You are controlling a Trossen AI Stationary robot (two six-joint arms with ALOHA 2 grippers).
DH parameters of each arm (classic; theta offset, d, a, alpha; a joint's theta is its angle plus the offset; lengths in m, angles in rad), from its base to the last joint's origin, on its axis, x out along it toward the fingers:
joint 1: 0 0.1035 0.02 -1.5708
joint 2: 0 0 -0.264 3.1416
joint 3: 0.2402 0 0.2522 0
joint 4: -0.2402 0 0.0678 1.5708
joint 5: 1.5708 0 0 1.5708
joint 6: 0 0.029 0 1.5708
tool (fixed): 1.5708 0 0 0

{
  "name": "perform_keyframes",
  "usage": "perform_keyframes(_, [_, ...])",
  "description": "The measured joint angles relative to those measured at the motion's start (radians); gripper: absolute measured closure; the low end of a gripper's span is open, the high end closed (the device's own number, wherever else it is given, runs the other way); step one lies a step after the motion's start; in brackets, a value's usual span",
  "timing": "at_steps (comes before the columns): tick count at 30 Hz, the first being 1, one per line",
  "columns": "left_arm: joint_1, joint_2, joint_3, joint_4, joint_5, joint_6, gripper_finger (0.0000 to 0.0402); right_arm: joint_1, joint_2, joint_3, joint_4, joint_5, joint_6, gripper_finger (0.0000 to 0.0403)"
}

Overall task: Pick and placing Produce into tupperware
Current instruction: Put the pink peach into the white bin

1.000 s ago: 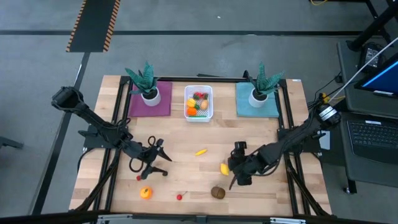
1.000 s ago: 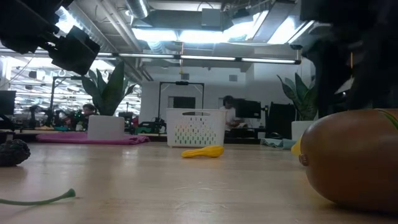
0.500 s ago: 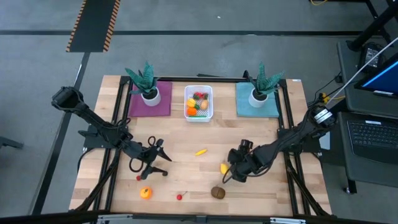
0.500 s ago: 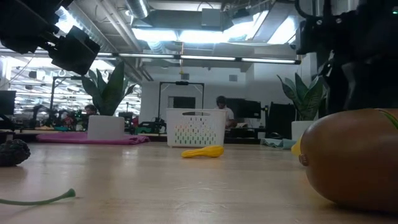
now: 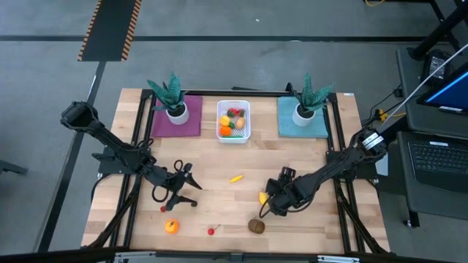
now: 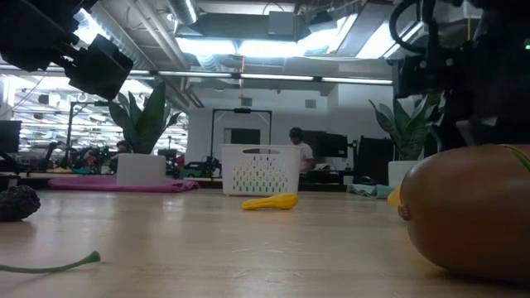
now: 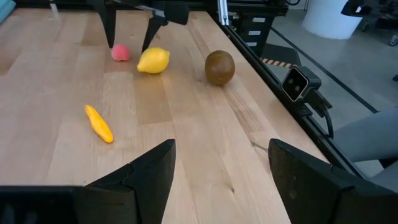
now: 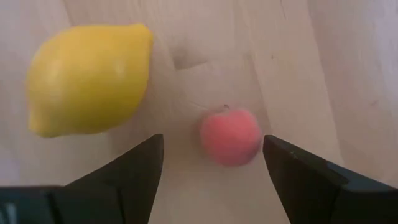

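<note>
Two grippers work over the table [image 5: 219, 168], both with jaws open and empty. Right gripper [image 5: 265, 210] hangs low near the front edge, its fingers [image 8: 124, 180] straddling a small pink fruit [image 8: 229, 137], with the lemon [image 5: 263, 197] just beside it and the kiwi [image 5: 256, 226] near. Left gripper [image 5: 191, 191] waits at front left, well apart from the banana [image 5: 235, 177]. At the back, between the purple and teal mats, the tub [image 5: 233, 136] holds several produce pieces.

Right gripper [image 5: 265, 207] now lower, beside the lemon [image 5: 263, 197], fingers apart over a small pink fruit [image 8: 230, 136].
</note>
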Motion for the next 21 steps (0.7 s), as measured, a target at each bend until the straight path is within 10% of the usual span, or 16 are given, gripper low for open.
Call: perform_keyframes(21, [0.0,0.0,0.0,0.0,-0.007,0.0,0.0154,-0.025,0.035,0.001,0.028,-0.012,-0.007,0.015])
